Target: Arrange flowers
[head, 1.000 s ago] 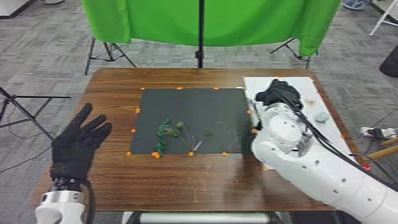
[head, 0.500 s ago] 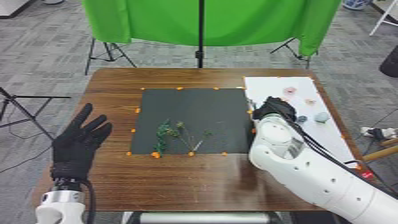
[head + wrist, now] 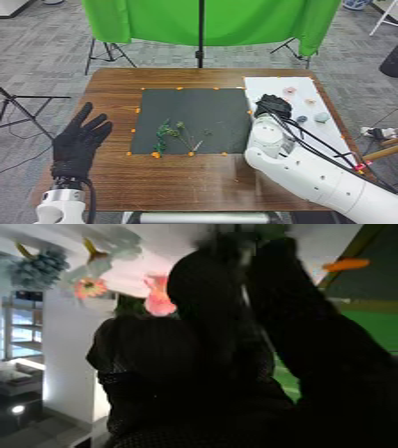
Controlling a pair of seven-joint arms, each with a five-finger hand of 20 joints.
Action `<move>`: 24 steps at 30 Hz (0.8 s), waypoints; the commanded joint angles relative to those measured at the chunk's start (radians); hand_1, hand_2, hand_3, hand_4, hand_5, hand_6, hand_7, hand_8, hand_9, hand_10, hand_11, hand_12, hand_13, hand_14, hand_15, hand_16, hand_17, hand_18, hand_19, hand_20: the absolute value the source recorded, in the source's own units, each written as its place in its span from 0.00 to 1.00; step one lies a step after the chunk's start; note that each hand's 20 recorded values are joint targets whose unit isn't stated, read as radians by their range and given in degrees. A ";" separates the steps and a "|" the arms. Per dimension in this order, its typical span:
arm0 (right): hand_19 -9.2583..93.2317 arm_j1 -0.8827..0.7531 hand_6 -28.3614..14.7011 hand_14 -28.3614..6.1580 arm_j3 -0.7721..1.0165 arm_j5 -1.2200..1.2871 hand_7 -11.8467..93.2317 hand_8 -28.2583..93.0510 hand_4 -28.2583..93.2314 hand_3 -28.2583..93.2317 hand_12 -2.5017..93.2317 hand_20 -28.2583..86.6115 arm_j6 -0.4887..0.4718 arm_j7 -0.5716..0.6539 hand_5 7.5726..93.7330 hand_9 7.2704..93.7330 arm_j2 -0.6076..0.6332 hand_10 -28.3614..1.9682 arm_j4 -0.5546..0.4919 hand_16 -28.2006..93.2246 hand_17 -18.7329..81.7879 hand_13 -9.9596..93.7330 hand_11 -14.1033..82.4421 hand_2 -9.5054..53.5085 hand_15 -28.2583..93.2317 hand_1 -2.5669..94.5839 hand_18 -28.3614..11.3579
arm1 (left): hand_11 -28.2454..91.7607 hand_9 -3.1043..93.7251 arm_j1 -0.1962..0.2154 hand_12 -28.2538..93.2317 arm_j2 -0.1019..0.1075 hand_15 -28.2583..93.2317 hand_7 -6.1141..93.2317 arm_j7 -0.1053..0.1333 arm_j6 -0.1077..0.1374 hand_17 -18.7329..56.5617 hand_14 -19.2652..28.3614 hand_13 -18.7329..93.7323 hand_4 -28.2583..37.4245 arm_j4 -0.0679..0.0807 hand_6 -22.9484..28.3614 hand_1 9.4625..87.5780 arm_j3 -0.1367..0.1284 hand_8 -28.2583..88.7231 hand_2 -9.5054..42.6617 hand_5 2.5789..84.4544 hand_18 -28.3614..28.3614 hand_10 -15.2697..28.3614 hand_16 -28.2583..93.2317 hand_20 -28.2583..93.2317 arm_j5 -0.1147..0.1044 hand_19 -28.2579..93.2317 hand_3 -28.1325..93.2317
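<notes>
The right hand (image 3: 274,105) was over the left part of the white sheet (image 3: 264,85), on the right side of the table (image 3: 178,185). That hand was nearly together and closing, but whether it was clamped on something could not be told, as its far end was dark and blurred in the right wrist view. To its right, 4 flower heads lay on the sheet: the pink flower (image 3: 290,90) beyond the hand, the small peach flower (image 3: 311,101) farther right and about level with it, the dark blue-grey flower (image 3: 302,119) near it and a little closer to the robot, and the pale blue-green flower (image 3: 322,117) just past that, on the side away from the hand. The left hand (image 3: 75,145) was well apart from the right, at the left side of the table, with its fingers straight and spread, holding nothing. Between the 2 hands was the dark mat (image 3: 191,107), with small orange markers (image 3: 179,88) around its edges. On the mat, to the right hand's left and nearer the robot, lay the leafy green sprig (image 3: 162,134); the thin green stems (image 3: 180,125) lay beside it, on the side toward the right hand. Also there were the pale stalk (image 3: 197,145) and, a little closer to the right hand, the small green piece (image 3: 208,132). Beyond both hands, past the table's far edge, the green cloth (image 3: 151,22) hung with a dark pole (image 3: 200,35) in front.
</notes>
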 commanded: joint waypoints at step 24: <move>1.00 -0.029 0.55 0.59 0.002 -0.177 0.33 0.34 0.00 0.86 0.27 0.68 0.313 -0.010 0.98 0.95 0.048 0.52 -0.086 0.42 0.65 0.90 0.68 0.00 0.88 0.59 0.11 | 0.43 0.40 0.035 0.32 0.017 0.72 0.14 0.050 0.017 0.14 1.00 0.37 0.01 -0.002 0.58 0.16 0.009 0.17 0.31 0.39 1.00 0.81 0.15 0.28 -0.015 0.69 0.91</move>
